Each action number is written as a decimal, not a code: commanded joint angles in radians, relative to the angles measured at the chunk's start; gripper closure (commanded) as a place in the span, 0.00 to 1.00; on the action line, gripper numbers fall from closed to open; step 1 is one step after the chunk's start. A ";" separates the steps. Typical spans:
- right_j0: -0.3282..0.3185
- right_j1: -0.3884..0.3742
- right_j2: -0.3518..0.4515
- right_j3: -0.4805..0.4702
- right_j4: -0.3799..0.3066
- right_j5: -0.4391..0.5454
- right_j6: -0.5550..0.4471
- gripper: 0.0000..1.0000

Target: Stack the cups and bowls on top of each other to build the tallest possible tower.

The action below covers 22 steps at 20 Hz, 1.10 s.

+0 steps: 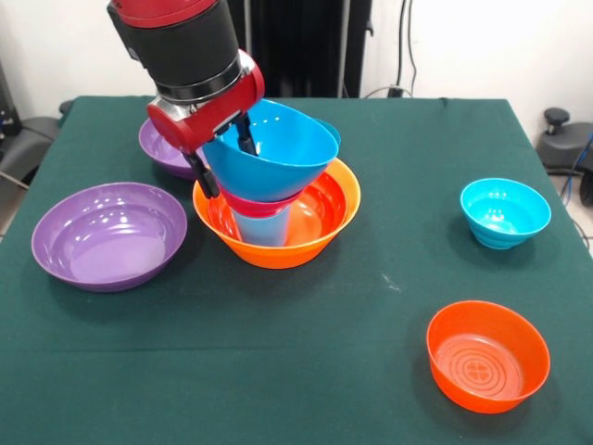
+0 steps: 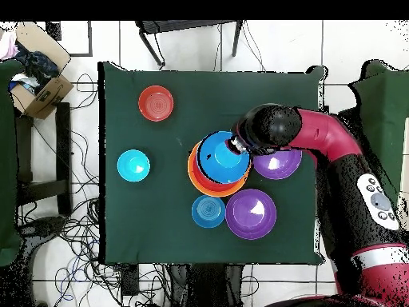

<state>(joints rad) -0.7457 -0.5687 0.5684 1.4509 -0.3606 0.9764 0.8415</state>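
Note:
A leaning tower stands mid-table with a large orange bowl [image 1: 320,218] [image 2: 194,177] as its base. In that bowl stands a light blue cup [image 1: 262,229], with a magenta bowl [image 1: 255,201] on it. A tilted blue bowl [image 1: 283,148] [image 2: 220,159] sits on top. My gripper [image 1: 225,153] [image 2: 237,145] is open around the blue bowl's rim, with one finger inside and one outside. The bowl leans away from the gripper.
A large purple bowl [image 1: 109,234] [image 2: 251,213] lies beside the tower, and a second purple bowl [image 1: 159,148] [image 2: 278,165] is half hidden behind the gripper. Loose cyan bowls [image 1: 505,211] [image 2: 133,165] [image 2: 208,211] and a red-orange bowl [image 1: 486,354] [image 2: 156,103] stand apart.

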 commanded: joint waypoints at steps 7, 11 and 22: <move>0.036 0.007 -0.022 0.039 0.017 0.133 0.061 0.00; 0.038 -0.016 -0.018 0.040 0.026 0.159 0.063 0.00; 0.045 -0.034 -0.020 0.029 0.029 0.177 0.057 0.00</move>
<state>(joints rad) -0.7392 -0.6017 0.5684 1.4509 -0.3309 1.0686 0.8415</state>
